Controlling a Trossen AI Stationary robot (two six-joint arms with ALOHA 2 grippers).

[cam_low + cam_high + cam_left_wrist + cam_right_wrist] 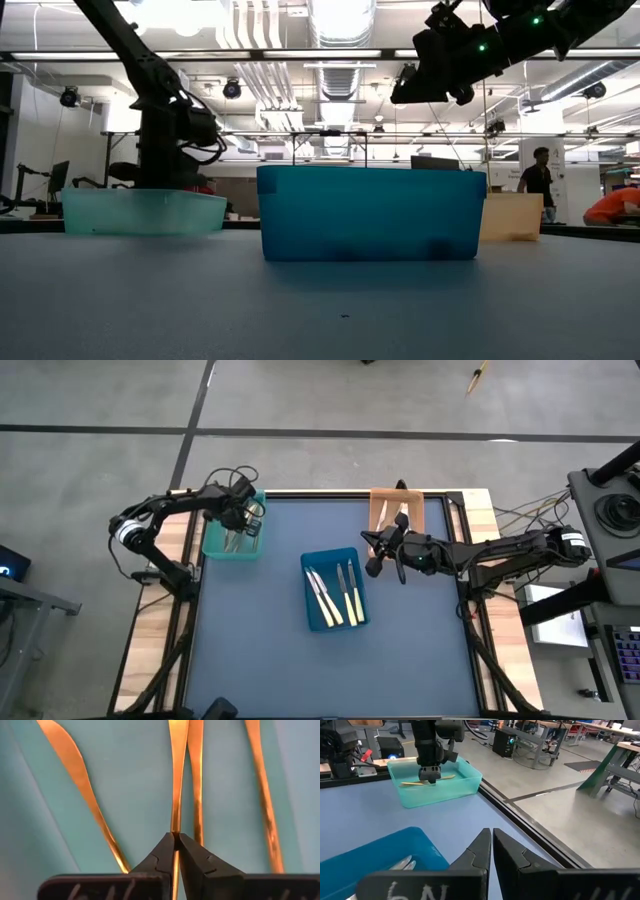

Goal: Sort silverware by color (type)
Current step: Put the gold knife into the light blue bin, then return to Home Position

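Observation:
My left gripper (176,837) is down inside the teal tray (212,542) at the table's far left and is shut on a gold-tan utensil (178,765). Three more gold-tan utensils (85,790) lie flat on the tray floor beside it. My right gripper (491,834) is shut and empty. It hovers above the table (375,565) between the blue tray (335,622) and the orange tray (380,510). Several cream-handled utensils (335,592) lie in the blue tray, and a few utensils (400,518) lie in the orange tray. My left gripper pinches the slim shaft of one gold-tan utensil (175,825) between its two fingertips (162,852). It comes from above, pointing down into the teal tray. The utensil runs on between the fingers. I cannot tell whether it is lifted off the tray floor.
The three trays stand in the table's far half: teal (140,212) at the left, blue (370,215) in the middle, orange (512,218) at the far right. The near half of the blue-grey table top (300,670) is bare. People (540,180) are in the room behind.

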